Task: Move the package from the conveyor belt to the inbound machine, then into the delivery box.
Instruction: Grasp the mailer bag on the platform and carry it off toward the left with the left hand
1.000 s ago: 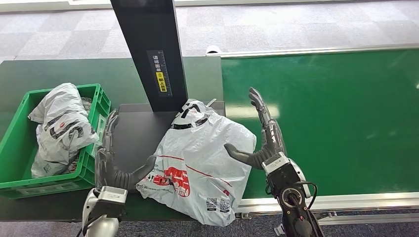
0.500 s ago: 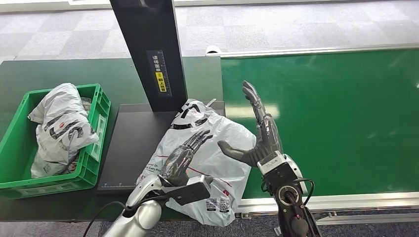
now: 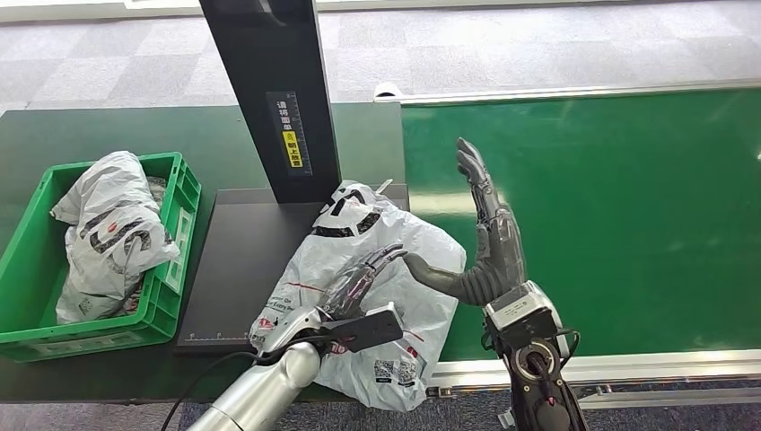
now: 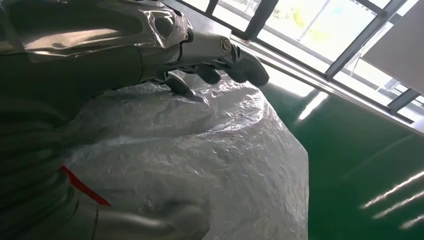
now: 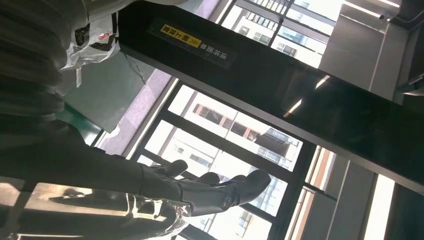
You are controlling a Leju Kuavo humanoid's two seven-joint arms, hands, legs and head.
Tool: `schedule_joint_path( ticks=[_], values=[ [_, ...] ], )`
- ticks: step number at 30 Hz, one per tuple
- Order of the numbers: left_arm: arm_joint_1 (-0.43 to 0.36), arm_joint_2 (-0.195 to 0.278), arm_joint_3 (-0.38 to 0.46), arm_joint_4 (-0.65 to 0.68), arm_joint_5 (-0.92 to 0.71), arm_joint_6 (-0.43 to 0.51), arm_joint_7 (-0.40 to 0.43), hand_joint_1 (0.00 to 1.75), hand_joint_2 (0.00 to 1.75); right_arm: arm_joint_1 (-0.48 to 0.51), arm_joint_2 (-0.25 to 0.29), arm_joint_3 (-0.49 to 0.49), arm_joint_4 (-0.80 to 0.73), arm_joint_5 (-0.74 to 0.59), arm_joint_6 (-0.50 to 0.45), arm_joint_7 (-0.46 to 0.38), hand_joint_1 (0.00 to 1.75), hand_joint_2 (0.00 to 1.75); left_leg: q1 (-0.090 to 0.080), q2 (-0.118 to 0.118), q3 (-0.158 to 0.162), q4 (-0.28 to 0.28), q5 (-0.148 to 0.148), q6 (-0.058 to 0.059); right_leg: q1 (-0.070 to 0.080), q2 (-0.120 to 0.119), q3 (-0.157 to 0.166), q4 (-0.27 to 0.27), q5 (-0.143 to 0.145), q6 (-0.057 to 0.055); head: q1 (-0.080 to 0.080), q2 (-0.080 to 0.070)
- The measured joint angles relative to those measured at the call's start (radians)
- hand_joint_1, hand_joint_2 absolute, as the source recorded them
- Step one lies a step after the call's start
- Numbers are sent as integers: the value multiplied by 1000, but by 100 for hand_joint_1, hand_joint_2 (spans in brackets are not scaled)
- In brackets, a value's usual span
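The package (image 3: 377, 314) is a crumpled white plastic bag with red print. It lies half on the inbound machine's black platform (image 3: 235, 260) and half over the conveyor's end. My left hand (image 3: 361, 277) rests flat on top of the package, fingers stretched out; up close the fingers (image 4: 220, 65) lie along the bag's (image 4: 200, 165) crinkled top. My right hand (image 3: 489, 238) stands upright and open at the package's right side, its thumb above the bag. In the right wrist view the fingers (image 5: 220, 192) are straight, with nothing in them.
The machine's black post (image 3: 269, 90) rises just behind the package. A green delivery box (image 3: 184, 193) stands at the left with another white bag (image 3: 112, 224) inside. The green conveyor belt (image 3: 610, 215) stretches to the right, its metal rim (image 3: 628, 364) near me.
My left arm has swung in from the package's left side and now lies across its top. My right hand has lifted a little and stands straighter.
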Motion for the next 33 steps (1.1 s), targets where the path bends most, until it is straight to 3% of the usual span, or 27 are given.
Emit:
schedule_joint_path(
  ticks=[25,28,29,32,33],
  values=[
    [-40,-24,16,74,59,-5,-44,175,175,3,0,-16,-19,-29,-26,-11,0,175,0,0,0,0,0,0,0,0,0,0,0,0,0,0],
    [-40,-25,19,73,61,-5,-45,130,175,3,0,-17,-19,-29,-26,-11,0,175,0,0,0,0,0,0,0,0,0,0,0,0,0,0],
    [-40,-26,19,73,61,-5,-45,94,175,3,0,-18,-19,-29,-26,-11,0,175,0,0,0,0,0,0,0,0,0,0,0,0,0,0],
    [-40,-25,20,68,61,-3,-46,8,175,3,0,-20,-19,-29,-26,-11,0,175,0,0,0,0,0,0,0,0,0,0,0,0,0,0],
    [-40,-25,20,64,60,-3,-45,0,175,3,0,-20,-19,-29,-26,-11,0,175,0,0,0,0,0,0,0,0,0,0,0,0,0,0]
  ],
)
